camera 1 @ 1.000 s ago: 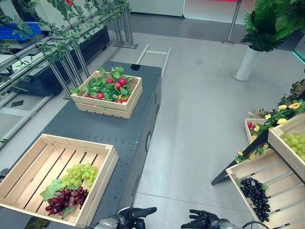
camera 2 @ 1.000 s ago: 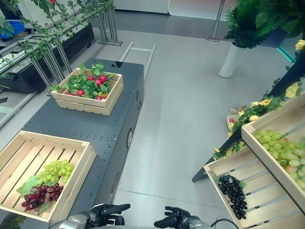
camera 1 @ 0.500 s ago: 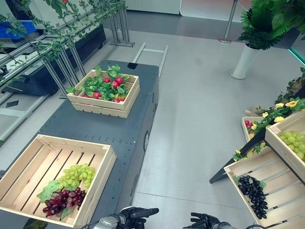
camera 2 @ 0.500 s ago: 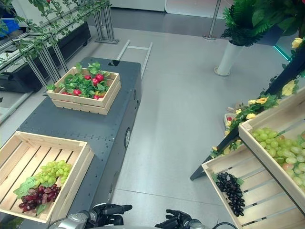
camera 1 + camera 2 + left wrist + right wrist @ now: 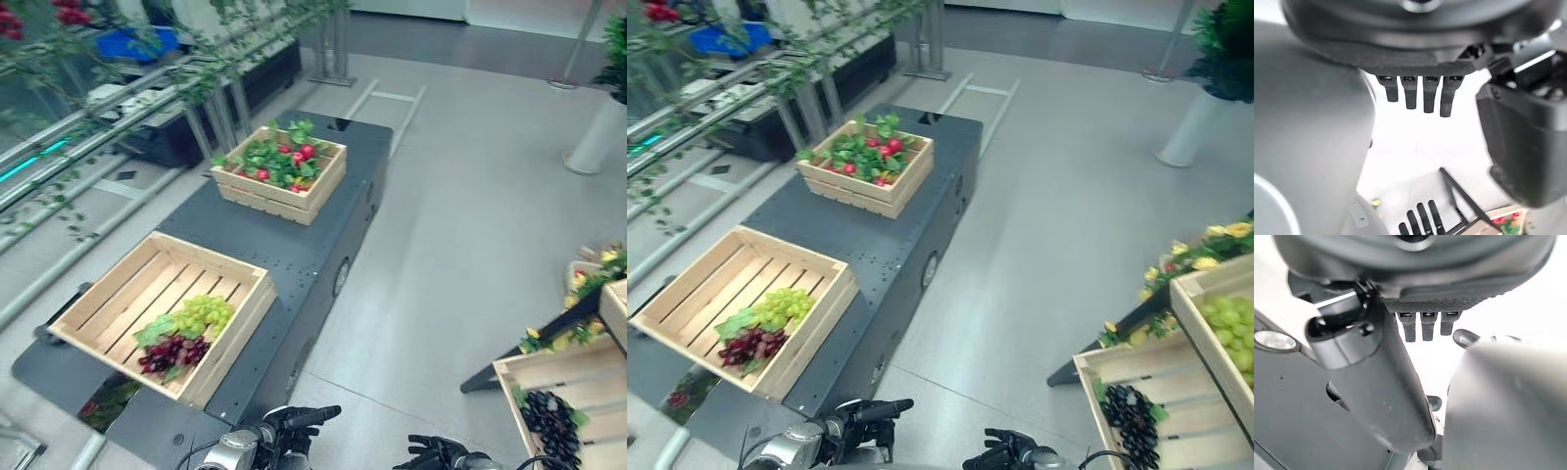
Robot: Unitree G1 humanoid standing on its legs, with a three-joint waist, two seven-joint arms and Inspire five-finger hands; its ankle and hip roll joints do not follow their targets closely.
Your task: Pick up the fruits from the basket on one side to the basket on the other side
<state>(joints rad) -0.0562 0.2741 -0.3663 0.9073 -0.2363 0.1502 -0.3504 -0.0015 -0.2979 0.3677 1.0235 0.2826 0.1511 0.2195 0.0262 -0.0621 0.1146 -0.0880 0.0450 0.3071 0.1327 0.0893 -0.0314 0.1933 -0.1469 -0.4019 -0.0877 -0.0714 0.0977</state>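
A long dark grey platform [image 5: 294, 250] runs away from the robot on its left side. On the near end sits a shallow wooden crate [image 5: 118, 294], tilted a little off the platform's line. Inside it, in the corner closest to the robot, lie 2 bunches of grapes touching each other: green grapes [image 5: 201, 313] and, just nearer, dark red grapes [image 5: 168, 352], with a green leaf [image 5: 152, 331] beside them. The rest of that crate shows bare slats.

At the far end of the platform stands a smaller wooden crate [image 5: 279, 181] full of red fruit [image 5: 302, 154] among green leaves.

On the robot's right, across open grey floor, a slanted wooden shelf crate [image 5: 1136, 377] holds a bunch of black grapes [image 5: 1132, 421]. A higher crate [image 5: 1220, 328] just beyond it holds more green grapes, with yellow flowers [image 5: 1205, 240] along a dark rail beside it.

Both hands hang low at the near edge of the eye views, well apart from every crate and holding nothing. The left hand [image 5: 294, 431] has its fingers extended and relaxed; its wrist view shows them straight in a row [image 5: 1418, 93]. The right hand [image 5: 1004, 452] is also loose, its fingers [image 5: 1422, 325] straight in its wrist view. The red and green grapes lie ahead of and to the left of the left hand, on the platform above it.
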